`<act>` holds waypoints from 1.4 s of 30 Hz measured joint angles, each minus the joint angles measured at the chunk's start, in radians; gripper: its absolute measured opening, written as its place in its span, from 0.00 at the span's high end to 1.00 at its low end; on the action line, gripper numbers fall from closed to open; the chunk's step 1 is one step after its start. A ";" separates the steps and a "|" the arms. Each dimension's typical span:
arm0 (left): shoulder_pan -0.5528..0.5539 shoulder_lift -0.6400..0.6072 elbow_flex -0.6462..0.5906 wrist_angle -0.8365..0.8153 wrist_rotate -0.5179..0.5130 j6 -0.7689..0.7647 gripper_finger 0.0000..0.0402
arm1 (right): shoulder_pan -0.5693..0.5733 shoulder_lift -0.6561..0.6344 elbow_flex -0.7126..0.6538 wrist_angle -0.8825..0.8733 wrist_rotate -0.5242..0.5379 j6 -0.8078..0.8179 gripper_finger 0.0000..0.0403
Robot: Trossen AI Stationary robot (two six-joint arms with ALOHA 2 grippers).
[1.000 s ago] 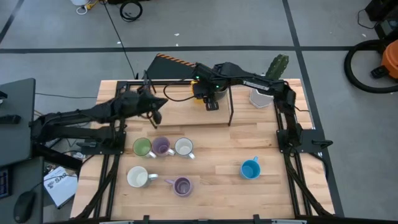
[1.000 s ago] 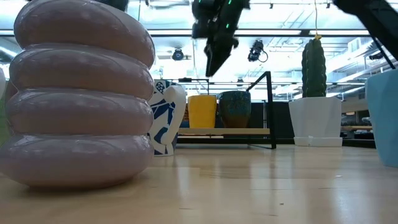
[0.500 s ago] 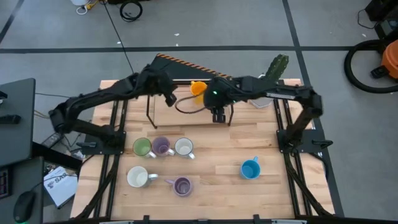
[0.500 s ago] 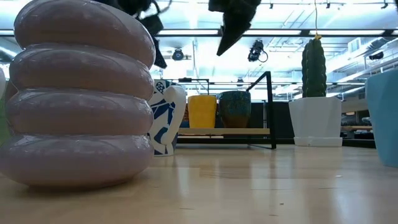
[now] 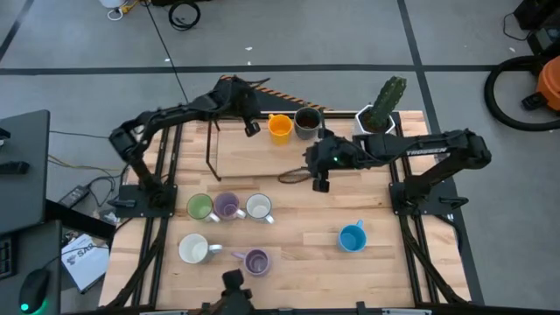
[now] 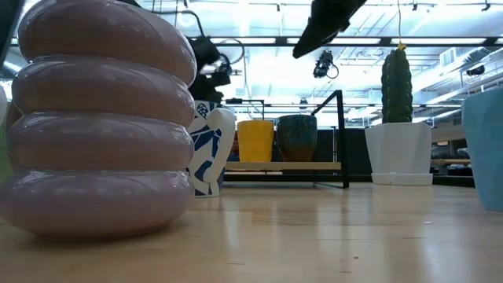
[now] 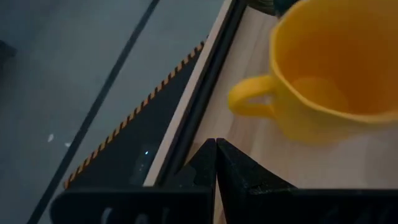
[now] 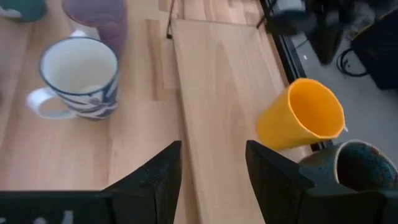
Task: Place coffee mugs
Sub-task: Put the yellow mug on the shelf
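Observation:
The orange mug and the dark brown mug stand side by side on a raised wooden shelf at the table's far side. A green, a purple and a white mug stand in a row on the table, with a second white and purple mug nearer and the blue mug to the right. My left gripper is shut, just left of the orange mug's handle. My right gripper is open above the shelf's near edge, holding nothing.
A cactus in a white faceted pot stands at the far right corner, beside the dark brown mug. The shelf rests on a black metal frame. Bare wood shows between the mug row and the blue mug.
My left gripper has swung down from the table's left side toward the far edge and right, ending beside the orange mug. My right gripper has drawn back from over the orange mug toward the near edge and right. The mugs have not moved.

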 joint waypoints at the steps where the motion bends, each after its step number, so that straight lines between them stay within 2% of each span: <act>1: 0.002 0.023 0.017 -0.011 0.008 0.002 0.96 | 0.015 -0.001 0.000 0.002 0.007 0.000 0.55; 7: -0.004 0.128 0.109 -0.055 0.077 0.022 0.96 | 0.070 0.002 0.000 -0.015 0.076 0.040 0.55; 14: -0.027 0.189 0.147 -0.022 0.049 0.021 0.96 | 0.088 0.002 0.000 -0.034 0.111 0.087 0.55; 19: -0.038 0.192 0.147 0.038 -0.007 0.024 0.96 | 0.091 0.002 0.000 -0.037 0.110 0.095 0.55; 34: -0.048 0.191 0.147 0.006 0.024 0.017 0.96 | 0.095 0.003 0.000 -0.059 0.106 0.142 0.55; 42: -0.061 0.166 0.147 -0.012 -0.028 0.022 0.96 | 0.108 0.003 -0.001 -0.136 0.107 0.218 0.55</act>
